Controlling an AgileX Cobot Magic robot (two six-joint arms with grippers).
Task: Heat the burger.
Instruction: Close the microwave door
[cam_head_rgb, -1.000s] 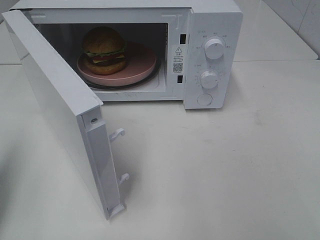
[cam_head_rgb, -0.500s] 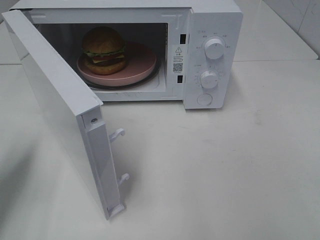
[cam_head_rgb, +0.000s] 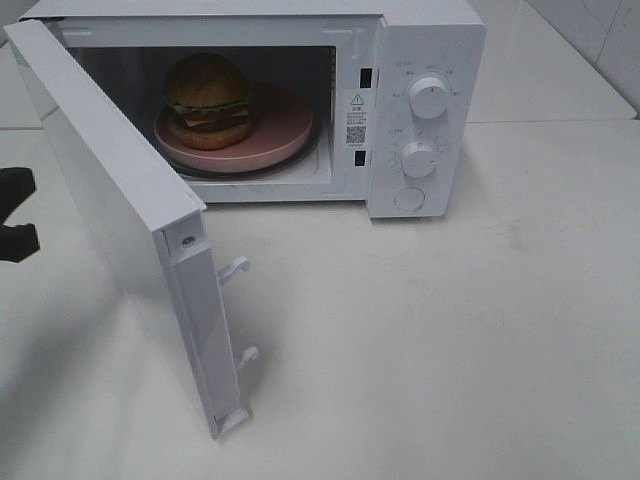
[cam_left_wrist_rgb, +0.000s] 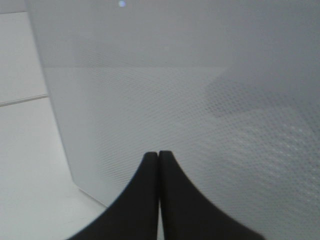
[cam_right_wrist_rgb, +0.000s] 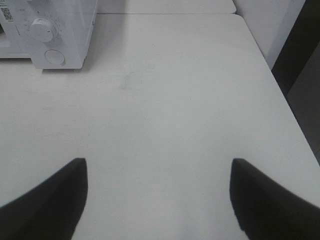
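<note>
Burger (cam_head_rgb: 208, 100) with golden-brown domed bun, green lettuce edge, dark filling, on pink plate (cam_head_rgb: 285, 130) inside open microwave (cam_head_rgb: 430, 40); left gripper (cam_left_wrist_rgb: 158, 154) pinched together facing the door (cam_head_rgb: 110, 200); right gripper (cam_right_wrist_rgb: 157, 162) spread apart above the table (cam_right_wrist_rgb: 175, 100)

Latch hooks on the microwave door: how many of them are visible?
2. Both stick out of the open door's free edge: the upper hook near its top, the lower hook closer to its bottom. None seems hidden.
</note>
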